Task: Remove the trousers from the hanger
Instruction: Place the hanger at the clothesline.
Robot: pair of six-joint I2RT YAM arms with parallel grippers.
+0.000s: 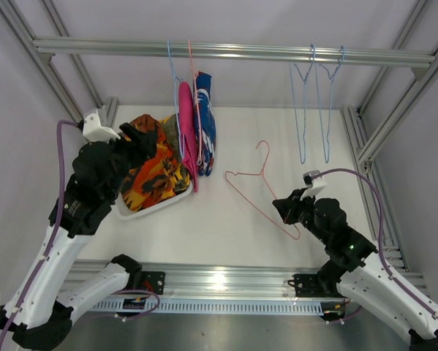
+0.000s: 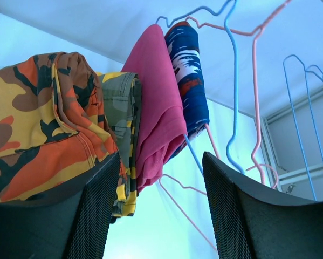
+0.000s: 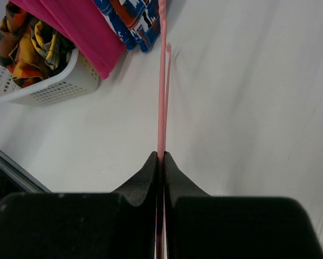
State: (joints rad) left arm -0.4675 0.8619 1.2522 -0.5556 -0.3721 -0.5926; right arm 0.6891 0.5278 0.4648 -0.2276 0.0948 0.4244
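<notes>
Left end effector (image 2: 161, 167): was found open beside orange camouflage trousers (image 2: 37, 135).
Right end effector (image 3: 162, 157): was closed on pink hanger (image 3: 162, 97).

Matt cloth trousers (image 2: 156, 97), perforated plastic basket (image 3: 53, 89), smooth wire hanger (image 3: 161, 97).
</notes>
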